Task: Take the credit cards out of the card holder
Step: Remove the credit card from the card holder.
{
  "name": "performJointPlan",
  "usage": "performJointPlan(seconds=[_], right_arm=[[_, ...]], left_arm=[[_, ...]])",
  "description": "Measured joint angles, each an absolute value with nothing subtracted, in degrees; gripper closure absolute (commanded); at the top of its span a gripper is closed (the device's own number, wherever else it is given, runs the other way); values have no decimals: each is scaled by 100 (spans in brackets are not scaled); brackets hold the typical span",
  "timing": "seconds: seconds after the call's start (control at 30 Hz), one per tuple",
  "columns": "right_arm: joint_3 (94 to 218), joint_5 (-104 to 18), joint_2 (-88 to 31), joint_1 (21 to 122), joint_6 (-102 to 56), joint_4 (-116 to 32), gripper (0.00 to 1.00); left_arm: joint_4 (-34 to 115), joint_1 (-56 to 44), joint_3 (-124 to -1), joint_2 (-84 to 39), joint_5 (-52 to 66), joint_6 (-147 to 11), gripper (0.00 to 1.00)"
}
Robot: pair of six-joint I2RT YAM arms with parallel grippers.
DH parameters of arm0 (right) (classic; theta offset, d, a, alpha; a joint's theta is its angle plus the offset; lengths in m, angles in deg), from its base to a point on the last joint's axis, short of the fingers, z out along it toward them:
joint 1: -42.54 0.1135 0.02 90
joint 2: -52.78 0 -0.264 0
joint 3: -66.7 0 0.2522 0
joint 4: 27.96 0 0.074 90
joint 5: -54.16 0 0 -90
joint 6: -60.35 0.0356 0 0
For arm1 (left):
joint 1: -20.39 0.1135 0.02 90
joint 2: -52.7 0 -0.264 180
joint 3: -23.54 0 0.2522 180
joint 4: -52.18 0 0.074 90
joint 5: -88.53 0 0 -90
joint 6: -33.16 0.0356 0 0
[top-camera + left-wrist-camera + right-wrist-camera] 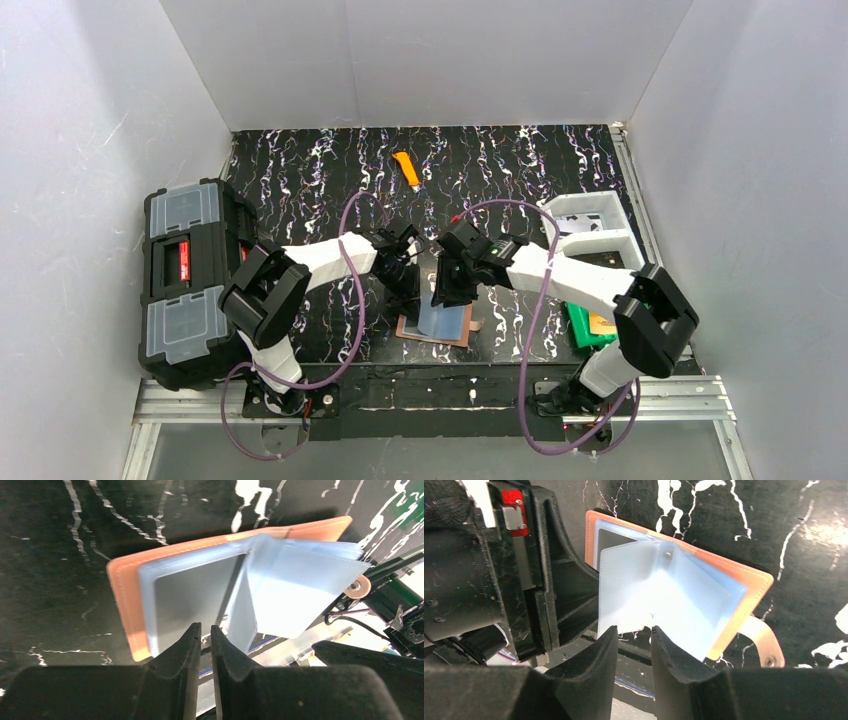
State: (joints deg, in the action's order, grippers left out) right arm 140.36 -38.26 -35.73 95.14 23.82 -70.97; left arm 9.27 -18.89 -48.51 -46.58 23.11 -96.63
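Logging state: the small flat tan-brown leather-like card holder (125, 595) lies open on the black white-veined table (50, 555), close to its front edge and between both arms. One pale blue translucent plastic leaf (634, 585) stands up from the spine. A flat grey card (192, 595) sits in the sleeve lying beneath it. No card is out yet.

On the left gripper (204, 630) the fingers are almost together with a thin slit between them, tips at the sleeve's near edge. I cannot tell whether they pinch it. On the right gripper (634, 632) the fingers are apart, with the raised leaf's lower edge just ahead of the gap, unclamped.

Risks, judged:
- The unheld leaf may flop down over the card.
- A pinch that catches sleeve and card together would lift the whole holder.
- A drag toward the front edge could slide the holder off the table.
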Motion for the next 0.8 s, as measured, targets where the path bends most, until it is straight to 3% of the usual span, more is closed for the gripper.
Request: performJointPlan(seconds=[0.33, 0.8], right_arm=[[13352, -3398, -2349, 9433, 2546, -7465, 61], [12279, -3380, -1477, 9059, 2712, -7521, 61]], left_arm=[[960, -2458, -5301, -4724, 2302, -9873, 83], [1270, -2698, -6033, -5908, 2536, -10653, 85]])
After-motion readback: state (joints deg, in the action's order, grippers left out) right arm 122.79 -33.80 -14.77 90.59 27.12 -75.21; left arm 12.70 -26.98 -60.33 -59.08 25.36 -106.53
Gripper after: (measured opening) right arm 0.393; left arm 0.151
